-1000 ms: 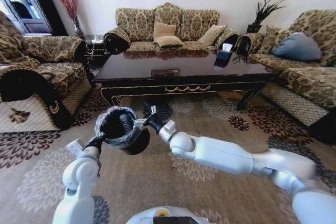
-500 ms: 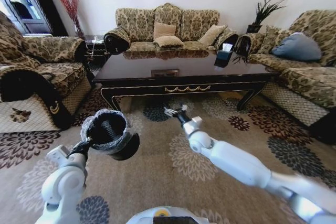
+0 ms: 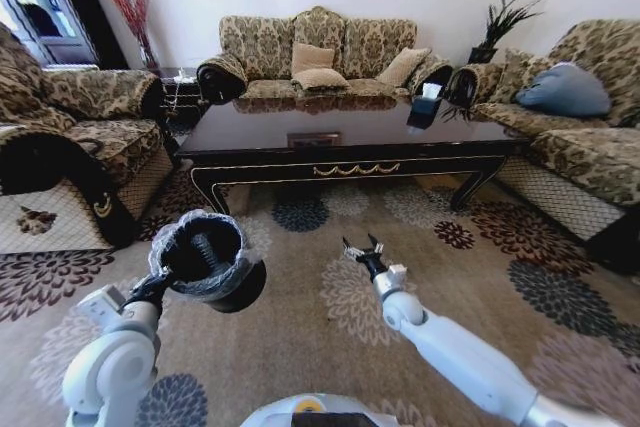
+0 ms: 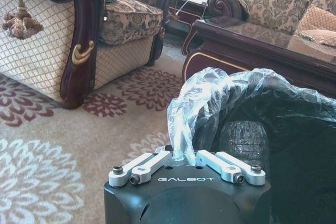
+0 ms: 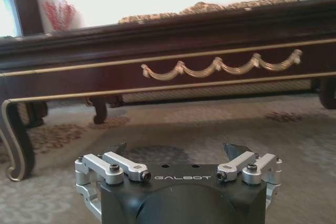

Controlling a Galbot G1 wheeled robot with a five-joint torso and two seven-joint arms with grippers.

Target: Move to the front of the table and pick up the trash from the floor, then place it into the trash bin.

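Black plastic-lined round trash bin [image 3: 208, 265] hung clamped in left gripper [image 4: 186, 162]; right gripper [image 3: 363, 250] gaped empty at twelve o'clock toward glossy dark wooden table [image 3: 350, 142]; the next move likely calls for finding floor trash.

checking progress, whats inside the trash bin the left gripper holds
Inside the trash bin, held by the left gripper, sits a dark ribbed object. The black wall hides the bottom.

Ahead of your right gripper [image 3: 363, 247], whose fingers stand apart, open carpet [image 3: 330, 332] runs to the table [image 3: 350, 162]; its low apron and curved legs bar the way beyond. The trash bin [image 3: 205, 259], clamped in your left gripper [image 4: 184, 157], blocks passage toward that side.
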